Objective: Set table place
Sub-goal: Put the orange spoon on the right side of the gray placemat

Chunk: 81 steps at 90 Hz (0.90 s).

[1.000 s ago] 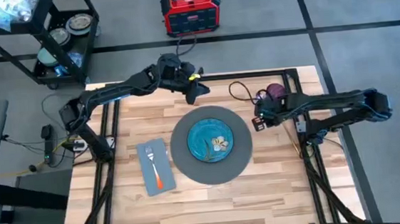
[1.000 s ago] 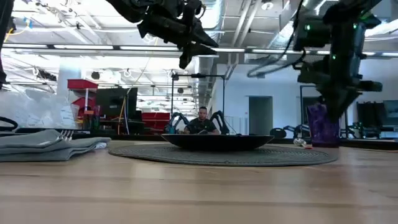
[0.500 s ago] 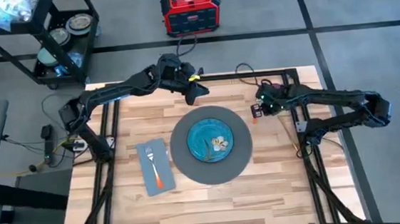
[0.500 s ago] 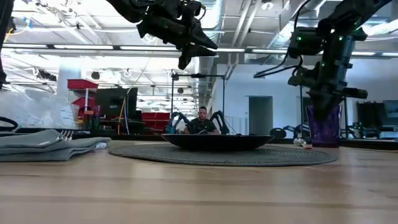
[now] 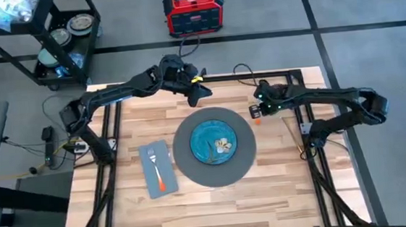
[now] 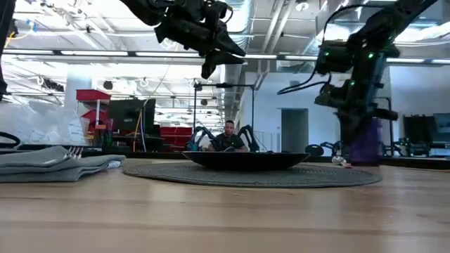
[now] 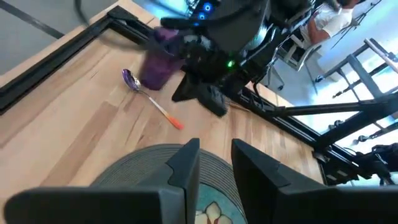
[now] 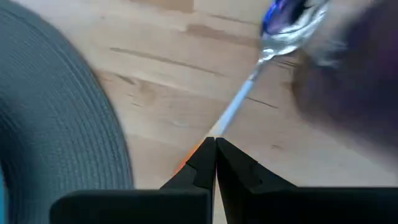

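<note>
The right hand [image 5: 255, 113] has shifted slightly to the left — it now hangs low over the orange handle of the spoon [image 7: 152, 102], fingers [image 8: 205, 158] pressed together, leaving the purple cup [image 7: 158, 59] just behind it.

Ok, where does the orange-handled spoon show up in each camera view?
High view: of the orange-handled metal spoon only the orange end shows, just right of the round dark grey woven mat.
Low view: cannot make it out.
Left wrist view: lying on the wood beyond the mat, beside the small purple cup.
Right wrist view: running diagonally beside the mat's edge.
Shared landmark: the mat.
</note>
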Available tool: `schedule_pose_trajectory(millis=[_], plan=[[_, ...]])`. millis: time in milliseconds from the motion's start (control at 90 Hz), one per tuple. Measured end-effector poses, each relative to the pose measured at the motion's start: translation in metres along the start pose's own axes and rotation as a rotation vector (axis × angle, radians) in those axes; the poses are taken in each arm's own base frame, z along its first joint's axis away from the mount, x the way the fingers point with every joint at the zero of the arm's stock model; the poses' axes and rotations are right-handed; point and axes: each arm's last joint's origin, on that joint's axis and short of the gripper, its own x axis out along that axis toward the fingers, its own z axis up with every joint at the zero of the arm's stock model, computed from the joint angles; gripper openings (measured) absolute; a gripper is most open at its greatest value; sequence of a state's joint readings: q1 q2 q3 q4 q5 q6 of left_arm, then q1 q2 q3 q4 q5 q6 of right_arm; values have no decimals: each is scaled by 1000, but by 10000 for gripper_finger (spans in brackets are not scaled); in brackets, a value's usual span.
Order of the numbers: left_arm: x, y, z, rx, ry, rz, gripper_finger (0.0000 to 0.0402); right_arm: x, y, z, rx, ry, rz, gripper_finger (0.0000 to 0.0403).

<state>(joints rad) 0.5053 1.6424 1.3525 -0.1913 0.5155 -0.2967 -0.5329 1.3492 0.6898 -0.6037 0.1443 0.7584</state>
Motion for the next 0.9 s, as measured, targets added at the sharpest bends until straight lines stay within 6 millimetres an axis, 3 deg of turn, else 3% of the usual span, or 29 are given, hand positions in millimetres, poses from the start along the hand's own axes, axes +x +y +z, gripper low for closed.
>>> schedule_pose_trajectory(millis=[111, 389, 711, 900], plan=[[0, 0, 0, -2, 0, 0, 75, 12, 1, 1, -17, 5, -98, 0], [0, 0, -1, -19, 10, 3, 75, 14, 11, -6, -71, 18, -91, 0], [0, 1, -1, -5, 12, 5, 75, -14, 12, -8, -32, -64, 2, 0], [0, 1, -1, 1, 11, 7, 75, -21, 3, -9, -18, -114, -90, 0]])
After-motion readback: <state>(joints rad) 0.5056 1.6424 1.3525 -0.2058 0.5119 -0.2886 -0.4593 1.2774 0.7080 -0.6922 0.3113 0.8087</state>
